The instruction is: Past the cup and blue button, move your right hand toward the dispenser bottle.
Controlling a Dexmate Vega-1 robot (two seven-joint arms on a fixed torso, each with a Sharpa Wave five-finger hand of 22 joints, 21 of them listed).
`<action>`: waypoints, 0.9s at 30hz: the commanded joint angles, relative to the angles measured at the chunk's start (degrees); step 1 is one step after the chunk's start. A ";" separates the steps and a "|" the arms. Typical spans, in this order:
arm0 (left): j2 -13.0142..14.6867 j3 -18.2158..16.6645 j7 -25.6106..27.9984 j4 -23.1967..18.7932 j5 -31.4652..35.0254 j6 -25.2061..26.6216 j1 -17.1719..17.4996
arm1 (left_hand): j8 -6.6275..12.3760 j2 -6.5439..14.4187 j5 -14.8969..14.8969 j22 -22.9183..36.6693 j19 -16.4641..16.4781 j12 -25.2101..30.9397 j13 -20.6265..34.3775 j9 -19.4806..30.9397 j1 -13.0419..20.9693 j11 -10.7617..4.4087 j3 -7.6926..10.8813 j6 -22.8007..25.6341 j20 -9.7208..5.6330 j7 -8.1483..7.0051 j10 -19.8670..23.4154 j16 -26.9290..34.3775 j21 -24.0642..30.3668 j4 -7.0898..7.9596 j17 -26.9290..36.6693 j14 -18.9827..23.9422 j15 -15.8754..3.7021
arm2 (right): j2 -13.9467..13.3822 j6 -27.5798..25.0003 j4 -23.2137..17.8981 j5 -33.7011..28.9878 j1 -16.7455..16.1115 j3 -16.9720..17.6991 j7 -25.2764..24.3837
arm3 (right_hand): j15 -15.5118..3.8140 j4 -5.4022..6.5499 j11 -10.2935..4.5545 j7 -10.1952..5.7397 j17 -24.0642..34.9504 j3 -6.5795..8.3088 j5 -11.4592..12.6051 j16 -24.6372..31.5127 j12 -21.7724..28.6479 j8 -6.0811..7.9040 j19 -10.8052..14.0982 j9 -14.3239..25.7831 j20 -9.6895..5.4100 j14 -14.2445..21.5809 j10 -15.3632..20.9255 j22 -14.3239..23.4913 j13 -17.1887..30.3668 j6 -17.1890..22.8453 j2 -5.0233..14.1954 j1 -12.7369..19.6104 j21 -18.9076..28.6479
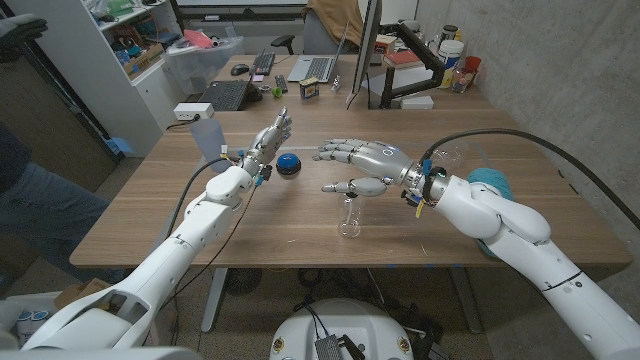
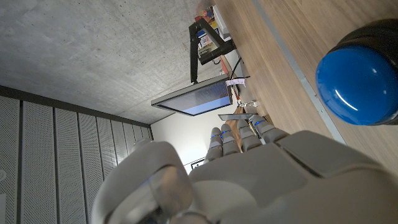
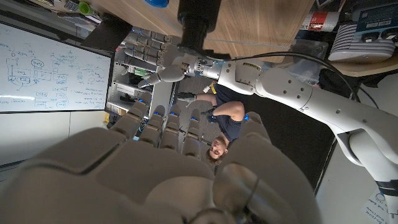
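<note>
A small clear dispenser bottle (image 1: 349,214) stands upright near the table's front middle. My right hand (image 1: 362,166) hovers just above and behind it, holding nothing, with its fingers stretched toward the table's left and its thumb over the bottle's top. The blue button (image 1: 288,165) on its dark base sits to the left of that hand. My left hand (image 1: 272,134) is raised beside the button with fingers pointing forward and nothing in it. A pale blue cup (image 1: 207,135) stands further left. The left wrist view has the blue button (image 2: 357,76) close beyond my left hand (image 2: 261,177).
A teal object (image 1: 491,181) lies behind my right forearm. Laptops (image 1: 231,94), a keyboard and a monitor (image 1: 364,50) crowd the table's far end. A person's leg (image 1: 35,205) is at the left edge. In the right wrist view my left arm (image 3: 283,87) crosses beyond my right hand (image 3: 180,180).
</note>
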 commanded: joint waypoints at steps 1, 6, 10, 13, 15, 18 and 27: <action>-0.33 0.16 -0.57 1.10 0.14 -0.08 -0.75 | 0.29 -0.06 -0.21 0.13 -0.16 0.23 0.23 0.14 0.66 -0.17 -0.35 0.38 0.46 -0.09 -0.09 0.27 0.25 0.07 0.21 -0.04 0.35 | -1.16 -2.13 -0.44 -2.18 0.63 -1.58 -0.53 | -0.03 -0.28 0.17 -0.24 0.10 0.33 0.36 0.03 0.05 -0.15 -0.15 0.12 -0.19 -0.04 -0.13 0.35 0.18 0.23 -0.04 0.43 0.22; -0.50 0.16 -0.79 1.62 0.13 0.00 -1.09 | 0.28 -0.05 -0.22 0.13 -0.16 0.27 0.23 0.15 0.68 -0.08 -0.39 0.37 0.49 -0.12 -0.01 0.28 0.25 0.07 0.21 -0.03 0.34 | -1.58 -3.17 -0.86 -3.37 0.61 -2.08 -0.66 | -0.03 -0.32 0.13 -0.30 0.09 0.39 0.38 0.04 0.05 -0.14 -0.17 0.12 -0.15 -0.06 -0.14 0.35 0.19 0.25 0.04 0.55 0.21; -0.70 0.21 -0.95 2.05 0.17 -0.04 -1.31 | 0.28 -0.03 -0.23 0.13 -0.15 0.24 0.23 0.15 0.71 -0.07 -0.43 0.38 0.47 -0.06 -0.07 0.28 0.25 0.07 0.21 -0.02 0.34 | -1.83 -4.48 -1.77 -6.32 0.21 -2.49 -1.71 | -0.12 -0.35 0.13 -0.28 0.09 0.43 0.38 0.06 0.06 -0.14 -0.15 0.12 -0.19 -0.03 -0.13 0.35 0.19 0.26 0.07 0.62 0.23; -0.88 0.34 -1.25 2.51 0.22 -0.10 -1.54 | 0.28 -0.02 -0.23 0.13 -0.15 0.26 0.23 0.15 0.72 -0.15 -0.45 0.38 0.48 -0.04 -0.03 0.29 0.26 0.08 0.21 -0.01 0.34 | -2.22 -4.86 -1.81 -6.45 0.37 -2.89 -1.63 | -0.13 -0.36 0.06 -0.39 0.09 0.45 0.38 0.07 0.07 -0.14 -0.14 0.12 -0.19 -0.01 -0.13 0.35 0.19 0.27 0.10 0.67 0.24; -1.00 0.41 -1.41 2.74 0.21 -0.05 -1.67 | 0.28 -0.02 -0.23 0.13 -0.15 0.25 0.23 0.15 0.73 -0.15 -0.46 0.37 0.49 -0.03 -0.05 0.29 0.26 0.08 0.21 -0.01 0.34 | -2.49 -5.14 -1.86 -6.63 0.52 -3.15 -1.52 | -0.13 -0.37 0.12 -0.41 0.09 0.46 0.38 0.08 0.07 -0.14 -0.14 0.12 -0.20 0.00 -0.13 0.35 0.19 0.29 0.11 0.69 0.24; -1.23 0.48 -1.60 3.18 0.22 -0.05 -1.91 | 0.28 -0.01 -0.24 0.13 -0.17 0.24 0.23 0.15 0.74 -0.17 -0.49 0.38 0.52 -0.01 -0.08 0.28 0.25 0.08 0.21 -0.02 0.34 | -2.90 -5.41 -1.84 -6.29 0.82 -3.50 -0.98 | -0.17 -0.37 0.01 -0.42 0.09 0.46 0.38 0.10 0.07 -0.14 -0.14 0.12 -0.17 0.04 -0.14 0.35 0.19 0.28 0.10 0.70 0.25; -1.51 0.50 -1.77 3.69 0.39 0.04 -2.25 | 0.29 0.03 -0.25 0.13 -0.16 0.26 0.23 0.15 0.79 -0.15 -0.55 0.42 0.52 -0.01 -0.04 0.29 0.26 0.08 0.21 -0.02 0.30 | -3.94 -4.86 -1.15 -5.08 2.12 -4.69 -0.07 | -0.21 -0.35 0.11 -0.57 0.11 0.45 0.36 0.21 0.19 -0.04 -0.06 0.13 -0.25 0.30 0.11 0.35 0.19 0.57 0.09 0.70 0.30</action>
